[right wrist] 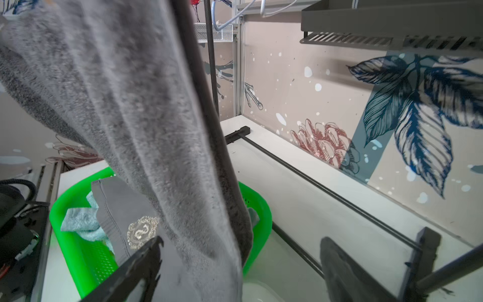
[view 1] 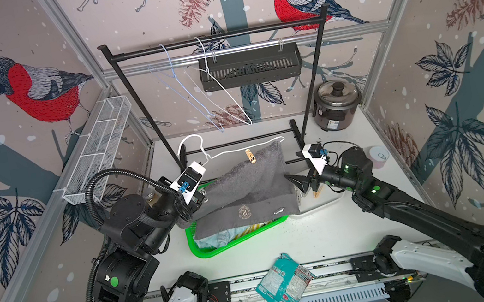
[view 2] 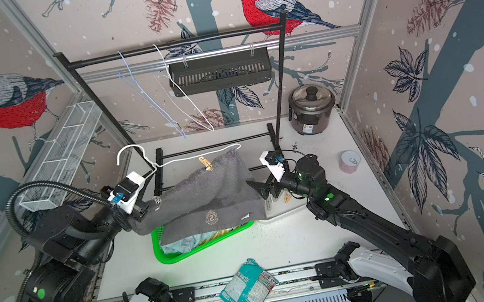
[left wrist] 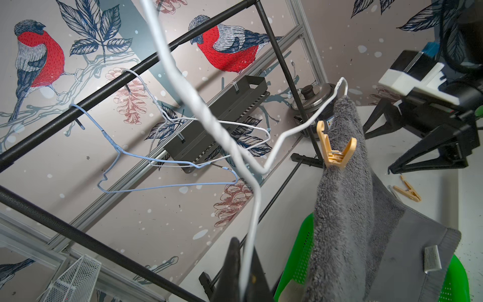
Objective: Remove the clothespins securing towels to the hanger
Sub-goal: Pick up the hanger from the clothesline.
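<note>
My left gripper [view 1: 200,198] [left wrist: 247,274] is shut on the white wire hanger [view 1: 234,151] [left wrist: 251,209], holding it above the green basket [view 1: 204,254]. The dark grey towel [view 1: 246,184] [right wrist: 117,104] with a crest hangs from the hanger. A tan clothespin [view 1: 250,156] [left wrist: 335,149] pins its top edge. My right gripper [view 1: 301,183] [right wrist: 243,261] stands open at the towel's right edge, and the hanging cloth falls between its fingers. Another tan clothespin [view 1: 317,194] [left wrist: 407,189] lies loose in a white tray [view 1: 325,202]. A light blue towel [view 1: 218,238] lies in the basket.
A black rack [view 1: 215,38] stands behind, with two bare wire hangers [view 1: 192,100] on its top bar. A black slotted basket [view 1: 249,62] hangs on the back wall. Rice cooker [view 1: 337,104] back right, pink cup [view 1: 379,155] right, snack bag [view 1: 284,284] front, mesh shelf [view 1: 97,149] left.
</note>
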